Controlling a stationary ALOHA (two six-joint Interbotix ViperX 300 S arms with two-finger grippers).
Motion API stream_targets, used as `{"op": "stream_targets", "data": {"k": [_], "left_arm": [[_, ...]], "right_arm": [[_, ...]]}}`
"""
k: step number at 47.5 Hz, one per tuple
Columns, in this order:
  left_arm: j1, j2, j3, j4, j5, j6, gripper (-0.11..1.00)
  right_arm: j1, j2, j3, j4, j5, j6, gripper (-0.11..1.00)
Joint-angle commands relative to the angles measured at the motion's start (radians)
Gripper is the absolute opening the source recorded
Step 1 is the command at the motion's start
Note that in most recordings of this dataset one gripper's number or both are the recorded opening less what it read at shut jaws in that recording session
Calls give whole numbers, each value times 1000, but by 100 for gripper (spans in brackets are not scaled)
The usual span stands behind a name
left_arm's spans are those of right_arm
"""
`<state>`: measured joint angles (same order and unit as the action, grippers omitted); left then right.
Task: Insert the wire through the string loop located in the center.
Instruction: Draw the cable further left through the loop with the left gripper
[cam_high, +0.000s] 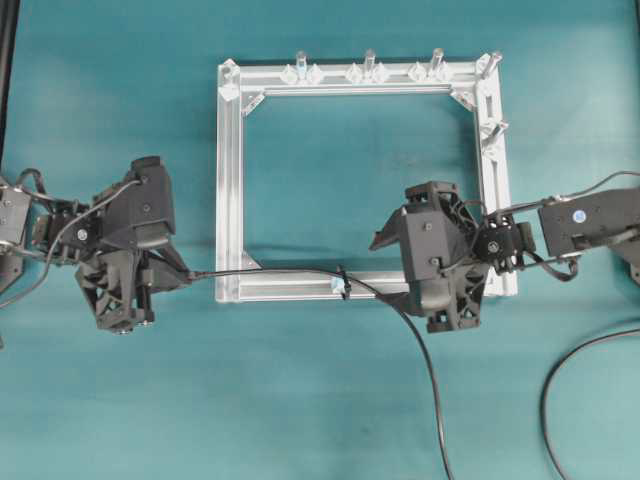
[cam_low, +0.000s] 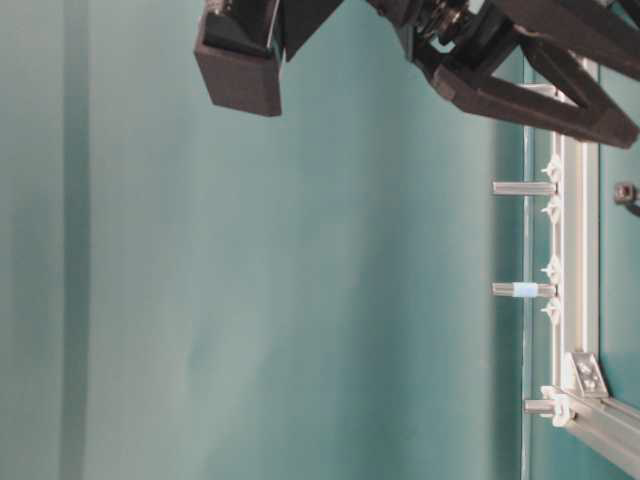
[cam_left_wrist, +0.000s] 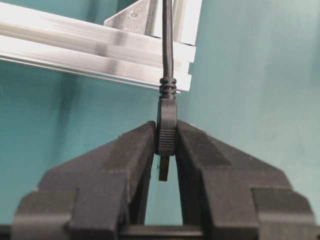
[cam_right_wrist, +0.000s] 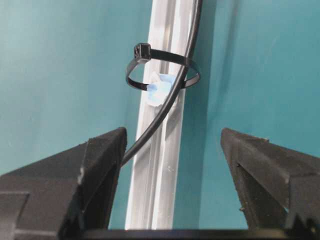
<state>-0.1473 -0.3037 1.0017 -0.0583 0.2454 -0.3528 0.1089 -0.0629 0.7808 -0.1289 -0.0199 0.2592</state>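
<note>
Teal table (cam_high: 120, 420) lies bare left of, right of and nearer than the metal frame (cam_high: 229, 180). Upright posts (cam_high: 369, 62) crowd its far rail, while the wire (cam_high: 280, 270) and loop (cam_right_wrist: 162, 70) occupy its near rail.

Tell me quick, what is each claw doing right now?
Left gripper: closed on the wire, holding its plug.
Right gripper: open, holding nothing.

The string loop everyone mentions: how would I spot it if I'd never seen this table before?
Find the square aluminium frame on the teal table, then follow its near rail to about the middle. There a tiny black ring, the string loop, stands across the rail on a pale blue bit. Unlike the silver posts on the far rail, it is dark, and the wire runs through it.
</note>
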Motion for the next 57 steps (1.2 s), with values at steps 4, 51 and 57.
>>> {"op": "stream_targets", "data": {"k": [4, 51, 57], "left_arm": [[-12, 51, -3, -2, -35, -8, 16], [-28, 109, -52, 11, 17, 9, 63], [-26, 77, -57, 12, 17, 14, 60]], "right_arm": [[3, -26, -8, -2, -3, -2, 78], [3, -25, -8, -2, -6, 0, 78], [3, -25, -8, -2, -3, 0, 78]]}}
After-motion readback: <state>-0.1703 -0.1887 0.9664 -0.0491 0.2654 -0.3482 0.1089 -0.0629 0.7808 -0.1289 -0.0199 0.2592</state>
